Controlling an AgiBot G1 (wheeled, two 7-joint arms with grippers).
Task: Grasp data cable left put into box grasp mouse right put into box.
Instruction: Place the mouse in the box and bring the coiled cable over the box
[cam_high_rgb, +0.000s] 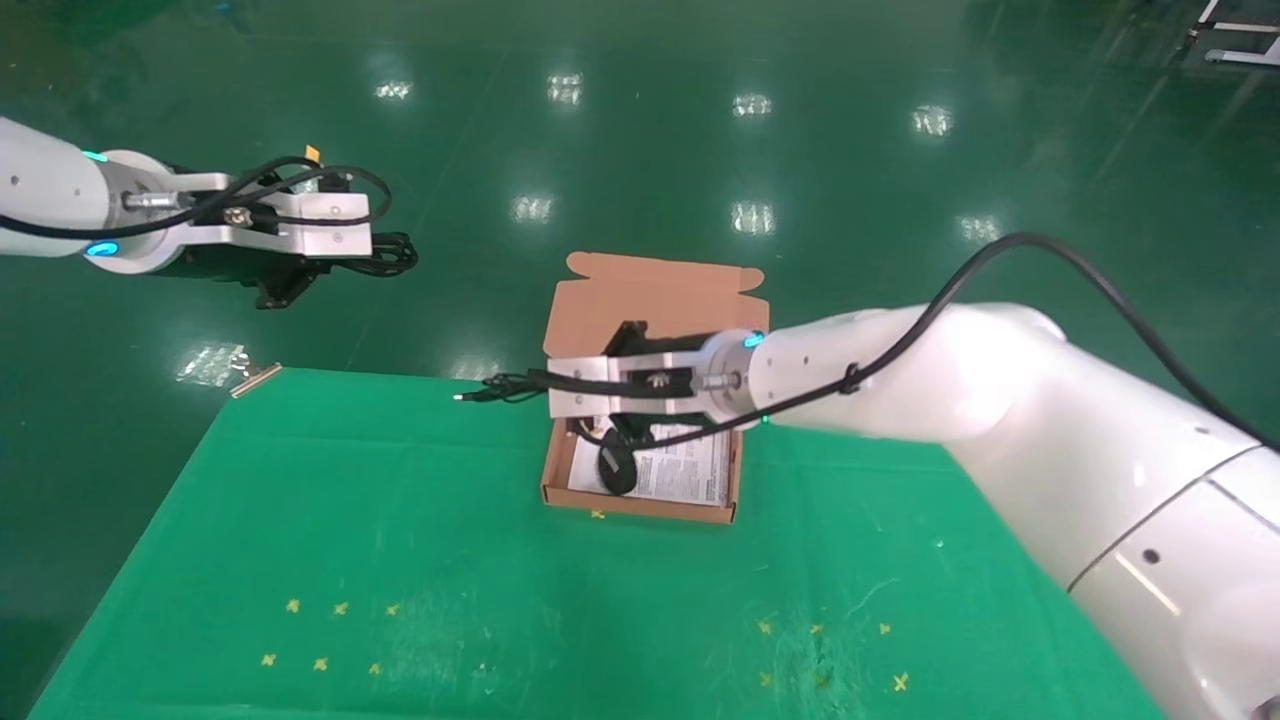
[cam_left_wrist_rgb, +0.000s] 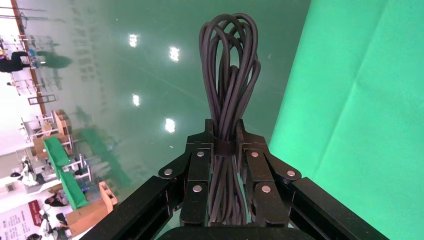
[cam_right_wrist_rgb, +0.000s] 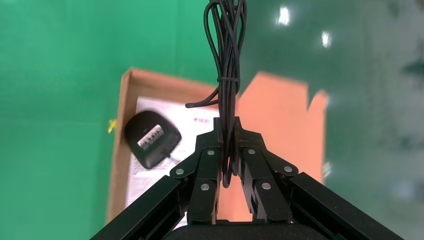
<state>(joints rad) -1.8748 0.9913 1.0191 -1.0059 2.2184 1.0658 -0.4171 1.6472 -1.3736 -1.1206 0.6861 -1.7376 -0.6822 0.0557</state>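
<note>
Over the shallow orange-brown cardboard box (cam_high_rgb: 642, 470), lower right gripper (cam_right_wrist_rgb: 228, 131), clamped on the bundled cord of the black oval mouse (cam_right_wrist_rgb: 151, 138) hanging below, before releasing; left gripper (cam_left_wrist_rgb: 223, 134) off-table, pinching the looped black data cable (cam_left_wrist_rgb: 229, 75).

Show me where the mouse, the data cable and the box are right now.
mouse (cam_right_wrist_rgb: 151, 138), right wrist view, its underside label.
data cable (cam_left_wrist_rgb: 229, 75), left wrist view, its looped bundle.
box (cam_high_rgb: 640, 506), head view, its near wall.

Bright, even overhead lighting. Ceiling lamps glare as white patches on the glossy floor (cam_high_rgb: 640, 150), 10 to 2 o'clock in head view. Shadows faint. Right wrist view: box (cam_right_wrist_rgb: 280, 100) soft, gripper links sharp.
</note>
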